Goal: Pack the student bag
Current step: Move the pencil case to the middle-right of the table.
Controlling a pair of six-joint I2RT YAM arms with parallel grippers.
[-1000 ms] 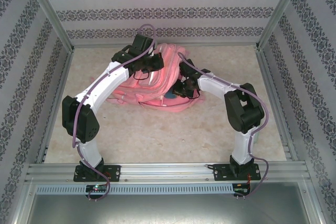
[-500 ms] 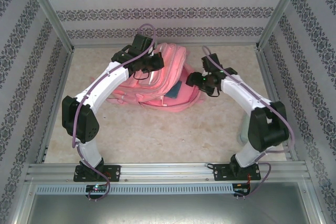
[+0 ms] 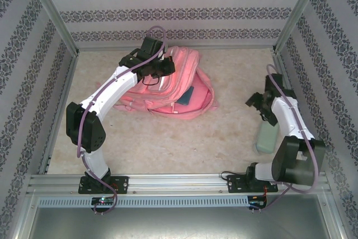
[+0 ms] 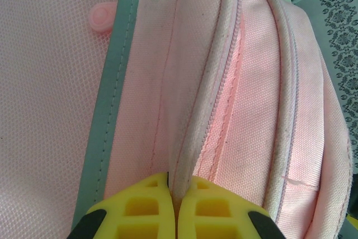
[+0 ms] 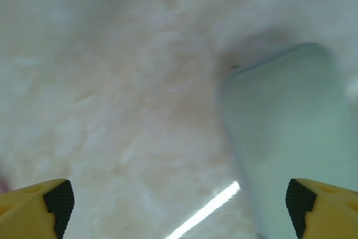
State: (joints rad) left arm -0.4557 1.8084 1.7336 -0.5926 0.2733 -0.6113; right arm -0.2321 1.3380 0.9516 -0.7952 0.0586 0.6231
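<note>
The student bag (image 3: 182, 82), a large pink backpack, lies at the back middle of the table with its main compartment gaping toward the front right. A dark blue flat item (image 3: 189, 95) shows inside the opening. My left gripper (image 3: 165, 69) is shut on the piped rim of the bag's opening; in the left wrist view the yellow fingers (image 4: 145, 208) pinch that rim of the bag (image 4: 196, 121). My right gripper (image 3: 254, 102) hangs open over bare table to the right of the bag, its fingertips (image 5: 56, 202) wide apart with nothing between them.
A pale green flat case (image 3: 267, 137) lies on the table near the right wall, just in front of the right gripper; it appears blurred in the right wrist view (image 5: 291, 138). Patterned walls and metal posts (image 3: 288, 23) enclose the table.
The right arm pulled out of the bag's opening and swung right toward the wall, its jaws opening on the way. The blue item stays in the bag. The left gripper held still.
</note>
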